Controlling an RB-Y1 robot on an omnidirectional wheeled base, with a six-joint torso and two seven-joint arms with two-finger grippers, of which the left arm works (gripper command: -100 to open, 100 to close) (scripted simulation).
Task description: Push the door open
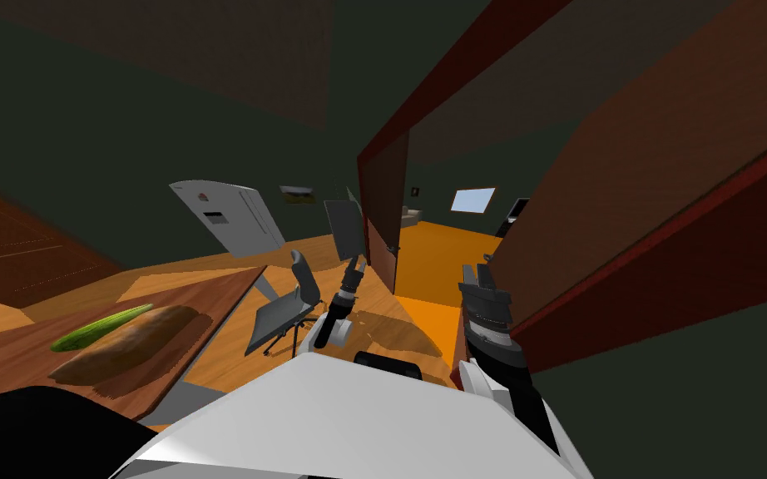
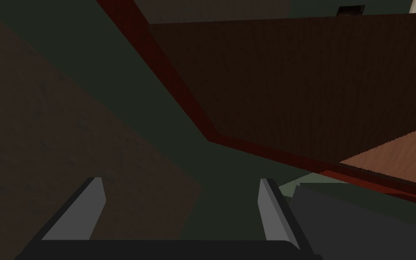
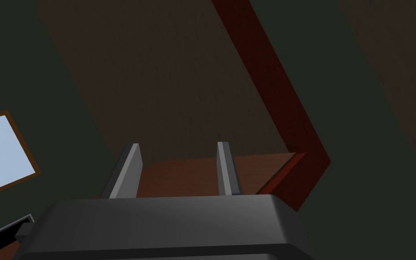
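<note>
While the door [image 1: 623,166], a broad brown slab bordered by a dark red frame [image 1: 665,266], appears to stand partly open on the robot's right, a strip of orange floor [image 1: 436,266] and a lit window [image 1: 472,199] show through the gap. The right end effector [image 1: 480,276] hangs just beside the slab's near edge. Its thin fingers are parted with nothing between them, though the gap is narrower than a full spread. The left end effector [image 1: 356,266] is raised toward the other side of the opening with its fingers [image 2: 95,198] spread wide and empty, and its wrist view looks along the frame. The push looks barely begun, so the main risk is contact so close to the edge. Blade-like fingers meeting the slab there could slide off into the gap or wedge against the frame, so that nothing swings. A push at a slant would scrape along the face instead of turning it. The left arm could also knock the far jamb if the base rolls forward. The grey chair [image 1: 286,308] and the surface [image 1: 207,291] carrying a cucumber [image 1: 99,326] sit near on the left, leaving little room to correct sideways.
</note>
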